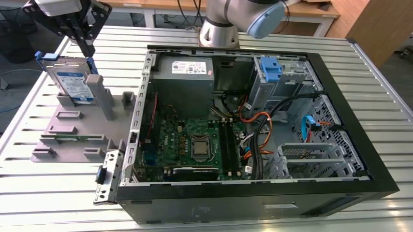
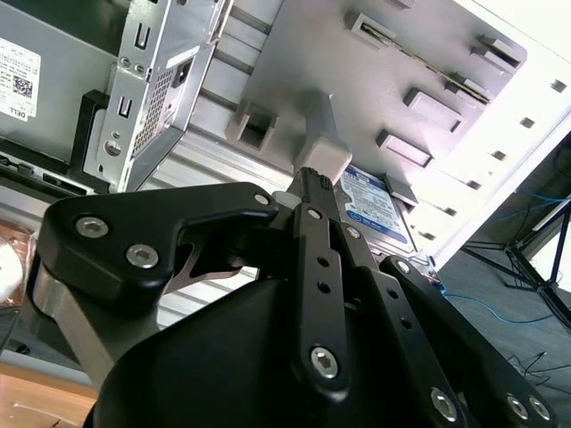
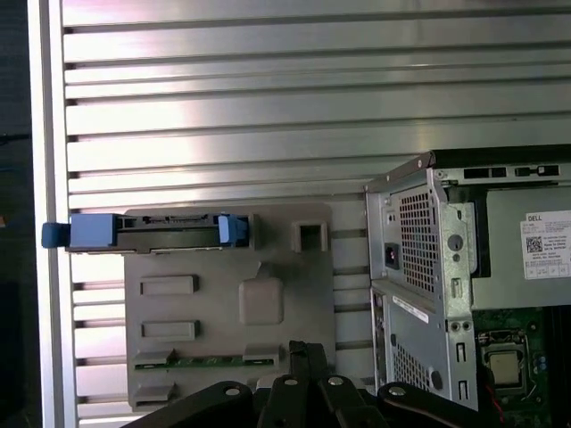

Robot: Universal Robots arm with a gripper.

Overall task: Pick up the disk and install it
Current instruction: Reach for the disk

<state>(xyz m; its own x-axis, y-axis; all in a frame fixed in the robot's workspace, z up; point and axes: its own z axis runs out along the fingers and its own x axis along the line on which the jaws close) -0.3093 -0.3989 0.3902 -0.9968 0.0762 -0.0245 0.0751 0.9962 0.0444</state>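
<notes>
The disk (image 1: 72,82), silver with a white-and-blue label in a blue carrier, stands on edge in the grey stand (image 1: 71,133) at the exterior view's left. In the first wrist view I see the disk (image 3: 169,234) edge-on in a slot along one edge of the stand (image 3: 223,276). My gripper (image 1: 86,50) hangs just above the disk's top edge at its right end, fingers shut together with nothing between them. In the second wrist view the gripper (image 2: 309,176) tip sits beside a grey post, with the disk (image 2: 379,207) past it.
An open computer case (image 1: 380,186) lies on the slatted metal table (image 1: 193,36), with motherboard (image 1: 193,145), grey power supply (image 1: 185,71), cables and a drive bay with a blue latch (image 1: 271,67). The arm's base (image 1: 218,34) stands behind the case.
</notes>
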